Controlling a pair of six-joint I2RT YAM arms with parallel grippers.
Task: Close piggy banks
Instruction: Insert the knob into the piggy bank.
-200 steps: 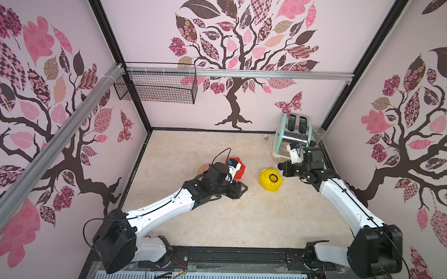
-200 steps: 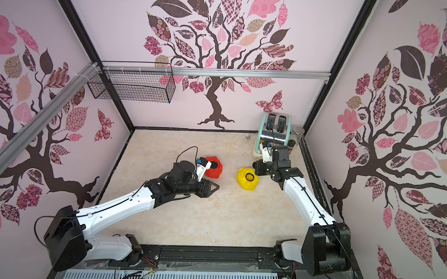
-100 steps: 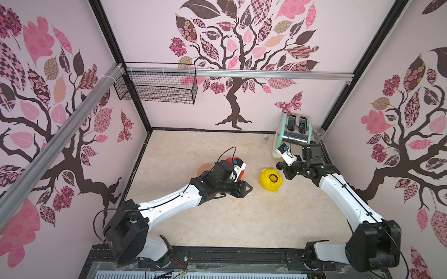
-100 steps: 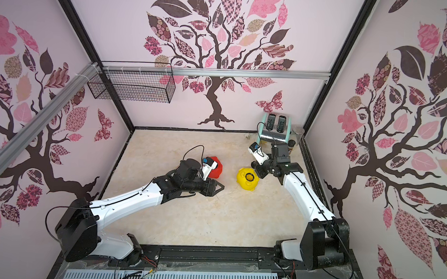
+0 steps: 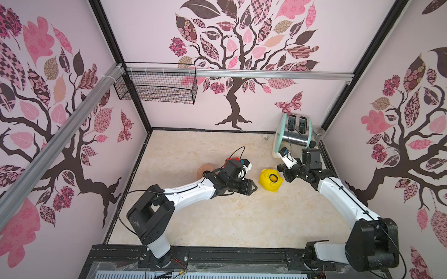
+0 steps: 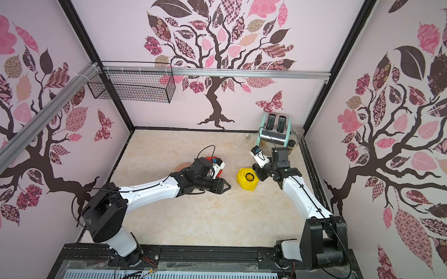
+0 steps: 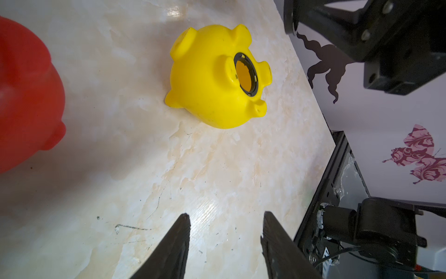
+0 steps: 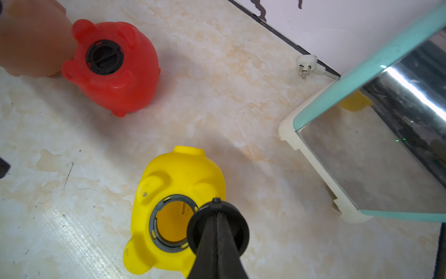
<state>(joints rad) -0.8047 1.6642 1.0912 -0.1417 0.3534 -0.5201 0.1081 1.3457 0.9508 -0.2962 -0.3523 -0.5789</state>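
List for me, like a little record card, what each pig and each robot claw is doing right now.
Yellow piggy bank: lying belly up, hole open
Red piggy bank: belly hole plugged
Peach piggy bank: beside the red one, belly hole plugged
Right gripper: shut on a black plug, close by the yellow pig's hole
Left gripper: open, empty, pointing toward the yellow pig
Toaster: back corner near the right arm

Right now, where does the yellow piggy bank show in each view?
Both top views: yellow piggy bank mid-table, between the arms.
Left wrist: it lies ahead of the open left pincer, hole unplugged.
Right wrist: it lies beyond the right pincer gripping a black plug.
Shared landmark: red piggy bank.
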